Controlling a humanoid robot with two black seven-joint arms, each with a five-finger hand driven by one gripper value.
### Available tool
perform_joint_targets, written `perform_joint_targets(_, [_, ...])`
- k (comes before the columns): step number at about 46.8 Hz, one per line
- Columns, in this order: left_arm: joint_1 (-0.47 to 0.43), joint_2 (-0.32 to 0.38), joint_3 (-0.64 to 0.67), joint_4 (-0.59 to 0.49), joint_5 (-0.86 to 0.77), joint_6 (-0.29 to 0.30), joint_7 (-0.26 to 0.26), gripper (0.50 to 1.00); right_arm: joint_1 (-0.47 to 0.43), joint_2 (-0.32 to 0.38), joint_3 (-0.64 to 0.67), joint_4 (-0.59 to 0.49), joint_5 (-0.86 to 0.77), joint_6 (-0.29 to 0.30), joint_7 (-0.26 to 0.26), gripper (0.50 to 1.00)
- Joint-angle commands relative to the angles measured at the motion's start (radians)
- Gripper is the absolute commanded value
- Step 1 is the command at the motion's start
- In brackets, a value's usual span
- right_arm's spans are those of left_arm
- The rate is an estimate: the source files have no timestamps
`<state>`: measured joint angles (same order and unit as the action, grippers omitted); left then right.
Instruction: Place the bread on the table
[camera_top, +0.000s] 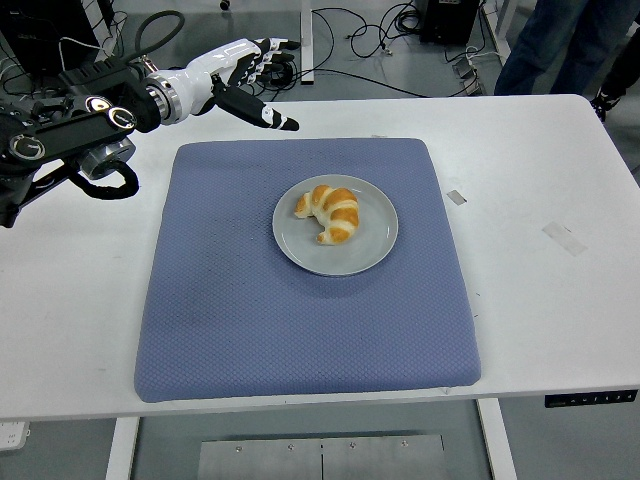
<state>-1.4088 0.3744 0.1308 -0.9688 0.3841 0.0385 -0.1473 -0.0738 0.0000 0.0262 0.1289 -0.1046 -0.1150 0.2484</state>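
The left hand (245, 80) reaches in over the table's (540, 160) far left edge, fingers stretched out and holding nothing, well apart from the bread (329, 211).

Lab: floor cables (380, 45), white table (540, 170)

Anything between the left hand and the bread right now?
Nothing visible. The left hand hovers open over the table's far edge; only bare blue mat lies between it and the bread on the grey plate.
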Motion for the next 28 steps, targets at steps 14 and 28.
perform_joint_targets(14, [-0.004,-0.003,0.076,-0.007,0.137,-0.008,0.009,0.978,0.000,0.000,0.000,0.000,0.000,0.000,0.000,1.000])
perform_joint_targets(28, [-0.004,-0.040,0.110,-0.007,0.211,-0.045,0.015,0.978,0.000,0.000,0.000,0.000,0.000,0.000,0.000,1.000])
